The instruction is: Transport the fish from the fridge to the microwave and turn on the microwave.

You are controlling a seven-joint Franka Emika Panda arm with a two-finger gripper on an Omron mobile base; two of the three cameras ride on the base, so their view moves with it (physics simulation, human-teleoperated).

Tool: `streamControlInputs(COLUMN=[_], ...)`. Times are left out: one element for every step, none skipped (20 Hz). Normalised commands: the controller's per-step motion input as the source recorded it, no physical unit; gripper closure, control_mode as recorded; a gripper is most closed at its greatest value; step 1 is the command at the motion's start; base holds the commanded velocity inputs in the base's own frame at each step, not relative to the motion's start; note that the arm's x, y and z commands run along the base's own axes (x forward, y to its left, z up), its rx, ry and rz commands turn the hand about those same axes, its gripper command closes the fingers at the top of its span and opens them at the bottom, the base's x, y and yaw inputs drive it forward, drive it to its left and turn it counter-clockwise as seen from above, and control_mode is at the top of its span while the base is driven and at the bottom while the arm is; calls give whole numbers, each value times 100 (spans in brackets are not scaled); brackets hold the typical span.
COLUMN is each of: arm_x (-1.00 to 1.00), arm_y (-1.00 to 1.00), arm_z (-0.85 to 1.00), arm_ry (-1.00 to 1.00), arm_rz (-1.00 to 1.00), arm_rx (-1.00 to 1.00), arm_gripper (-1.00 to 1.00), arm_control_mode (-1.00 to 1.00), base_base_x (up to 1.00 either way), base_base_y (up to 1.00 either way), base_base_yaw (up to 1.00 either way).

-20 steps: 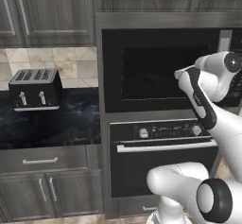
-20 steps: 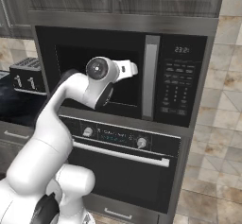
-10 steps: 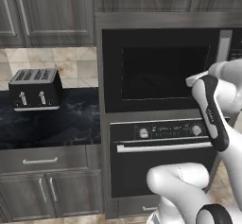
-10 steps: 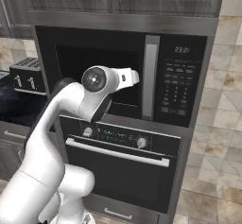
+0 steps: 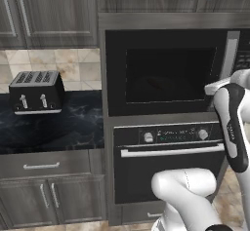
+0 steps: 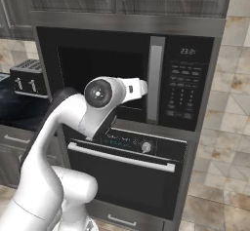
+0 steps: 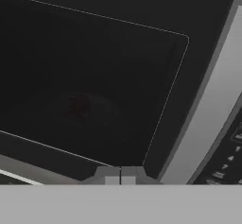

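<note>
The microwave [image 6: 127,76] stands with its door shut, so the carrying part of the task looks finished and the step in hand is the last one: switching it on. Through the dark window [image 7: 90,81] in the hand view a faint reddish smudge [image 7: 79,106] sits at about 6 o'clock from the pane's middle, on what seems to be the round turntable; that is most likely the fish, though it is too dim to be sure. The gripper [image 7: 120,176] hovers close before the door's lower edge, its two finger tips pressed together with nothing between them. The long grey handle [image 6: 155,80] lies at 2 o'clock from the finger tips, and the button panel [image 6: 182,89] is beyond it, at 3 o'clock. The next move calls for sliding the hand past the handle toward 3 o'clock and pressing a start button with the closed tips, without snagging the handle.
</note>
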Motion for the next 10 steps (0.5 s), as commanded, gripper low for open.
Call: streamControlInputs(arm_x=[-4,0,0,0,0,0,0,0,0,0], arm_y=[-19,-19,-26,-27,-24,-23,-25,-29,-32,-33], arm_z=[0,0,0,0,0,0,0,0,0,0], arm_ry=[0,0,0,0,0,0,1,3,7,4], arm_rz=[0,0,0,0,0,0,0,0,-2,-3], arm_rx=[6,11,14,13,10,13,17,20,23,25], arm_gripper=[100,100,100,100,100,100,100,100,100,100], arm_control_mode=[-100,-100,-100,-100,-100,-100,-100,-100,-100,-100], base_base_x=[0,0,0,0,0,0,0,0,0,0], base_base_y=[0,0,0,0,0,0,0,0,0,0], base_base_yaw=[0,0,0,0,0,0,0,0,0,0])
